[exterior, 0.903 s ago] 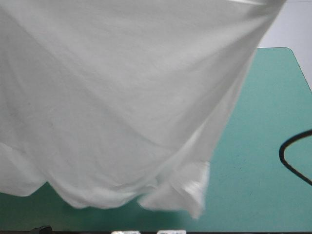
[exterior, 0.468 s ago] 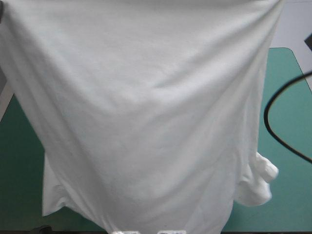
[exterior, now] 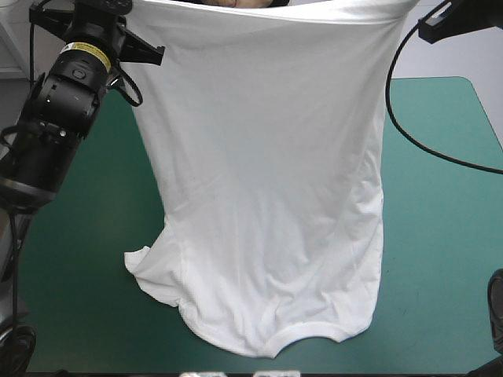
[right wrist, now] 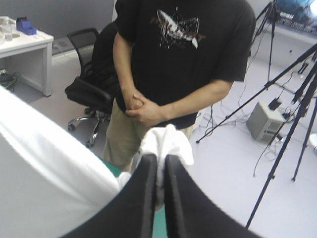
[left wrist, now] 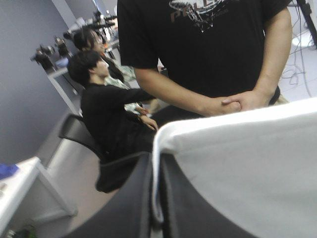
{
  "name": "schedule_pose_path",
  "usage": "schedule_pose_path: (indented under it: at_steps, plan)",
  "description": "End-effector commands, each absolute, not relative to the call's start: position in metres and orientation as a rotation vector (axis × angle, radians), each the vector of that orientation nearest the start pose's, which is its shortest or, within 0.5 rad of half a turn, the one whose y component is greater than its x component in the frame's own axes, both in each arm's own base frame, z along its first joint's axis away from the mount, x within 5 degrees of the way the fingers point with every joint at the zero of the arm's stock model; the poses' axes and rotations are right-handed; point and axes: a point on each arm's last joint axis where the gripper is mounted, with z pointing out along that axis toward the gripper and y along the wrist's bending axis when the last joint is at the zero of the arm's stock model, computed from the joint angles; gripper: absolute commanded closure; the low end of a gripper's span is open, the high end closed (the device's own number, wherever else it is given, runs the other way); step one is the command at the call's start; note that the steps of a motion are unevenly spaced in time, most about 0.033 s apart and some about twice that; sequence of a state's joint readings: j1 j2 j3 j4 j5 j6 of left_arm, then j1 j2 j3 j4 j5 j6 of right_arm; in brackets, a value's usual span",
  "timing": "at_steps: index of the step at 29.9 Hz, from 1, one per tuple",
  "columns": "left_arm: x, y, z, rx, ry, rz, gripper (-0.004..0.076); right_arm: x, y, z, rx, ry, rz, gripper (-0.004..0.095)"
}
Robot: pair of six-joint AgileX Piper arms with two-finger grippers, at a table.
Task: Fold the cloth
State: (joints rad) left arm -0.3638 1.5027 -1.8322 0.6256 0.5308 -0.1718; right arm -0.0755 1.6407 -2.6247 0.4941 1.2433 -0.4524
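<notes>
The white T-shirt (exterior: pixel 267 181) hangs as a wide sheet, its top edge stretched between my two raised grippers. Its lower end, with the neck opening (exterior: pixel 302 336) and one sleeve (exterior: pixel 149 275), rests on the teal-green table (exterior: pixel 440 236) near the front edge. In the left wrist view my left gripper (left wrist: pixel 157 161) is shut on the T-shirt (left wrist: pixel 247 163) at a corner of the hem. My right gripper (right wrist: pixel 161 161) is shut on a bunched corner of the T-shirt (right wrist: pixel 168 141). The left arm (exterior: pixel 71 86) shows at the high view's upper left.
Bare teal-green cover lies to the left (exterior: pixel 86 259) and to the right of the hanging T-shirt. The table's right edge (exterior: pixel 489 118) runs close to the right arm's side.
Earlier the T-shirt billowed close to the high camera and filled the picture. Now it hangs farther off, stretched straight, its lower end on the table, and the left arm shows.
</notes>
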Motion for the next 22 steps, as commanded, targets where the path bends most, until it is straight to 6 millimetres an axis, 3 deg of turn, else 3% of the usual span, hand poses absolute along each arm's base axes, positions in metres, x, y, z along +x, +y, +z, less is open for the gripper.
schedule_pose_path:
  at_steps: [1, 6, 12, 17, 22]
  plan:
    - [0.324, -0.065, 0.541, 0.237, 1.421, 0.093, 0.0737, 0.280, 0.017, 0.606, -0.455, 1.626, 0.136, 0.0908]
    - [0.383, -0.059, 0.494, 0.222, 1.502, 0.061, 0.0737, 0.375, 0.011, 0.533, -0.390, 1.793, 0.252, 0.0908]
    - [0.443, -0.074, 0.426, 0.240, 1.586, 0.011, 0.0738, 0.463, 0.006, 0.448, -0.346, 1.885, 0.337, 0.0908]
    - [0.473, -0.081, 0.382, 0.258, 1.621, -0.004, 0.0738, 0.505, 0.006, 0.388, -0.326, 1.951, 0.407, 0.0897]
    - [0.489, -0.084, 0.348, 0.226, 1.718, -0.040, 0.0736, 0.524, 0.005, 0.347, -0.313, 2.024, 0.438, 0.0769]
